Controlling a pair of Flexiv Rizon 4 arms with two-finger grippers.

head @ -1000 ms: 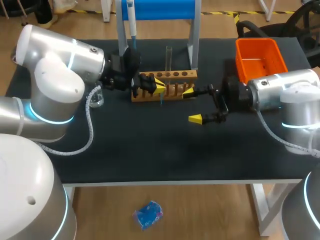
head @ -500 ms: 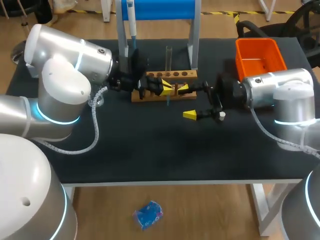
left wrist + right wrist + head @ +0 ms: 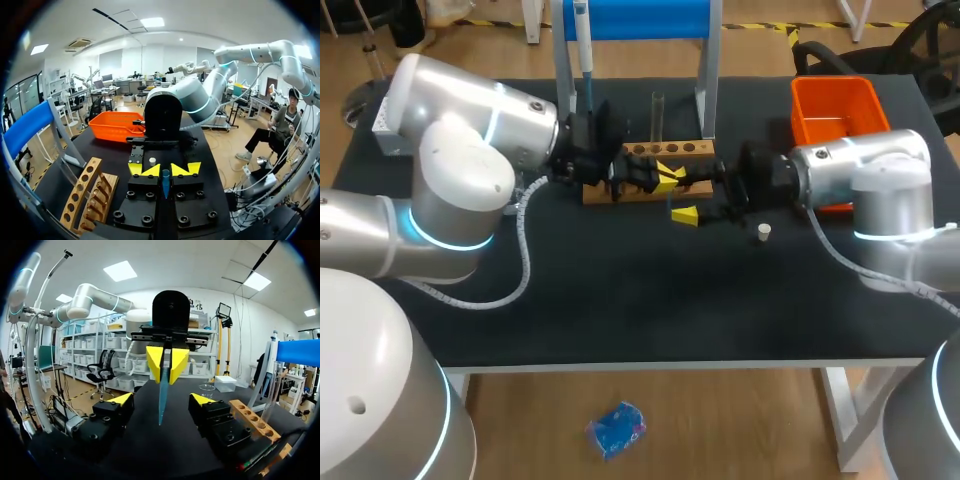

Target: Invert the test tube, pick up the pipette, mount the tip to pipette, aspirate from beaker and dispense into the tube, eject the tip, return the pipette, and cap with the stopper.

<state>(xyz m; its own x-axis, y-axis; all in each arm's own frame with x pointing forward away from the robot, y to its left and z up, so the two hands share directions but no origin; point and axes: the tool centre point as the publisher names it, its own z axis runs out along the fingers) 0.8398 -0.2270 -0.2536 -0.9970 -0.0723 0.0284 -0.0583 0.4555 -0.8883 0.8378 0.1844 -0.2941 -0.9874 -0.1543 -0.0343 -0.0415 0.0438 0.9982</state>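
Table (image 3: pixel 620 300): left claw (image 3: pixel 165 170) grips blue tip (image 3: pixel 165 187); right claw (image 3: pixel 161 400) released; rack (image 3: pixel 665 149) half hidden.

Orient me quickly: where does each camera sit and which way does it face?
Head view: above, behind, looking down at the table; left arm and right arm show.
Left wrist view: on left arm, facing the right arm; left gripper shows, shut on the pipette tip.
Right wrist view: on right arm, facing the left gripper; open right gripper shows.
Shared: both wrists see pipette tip and wooden rack.
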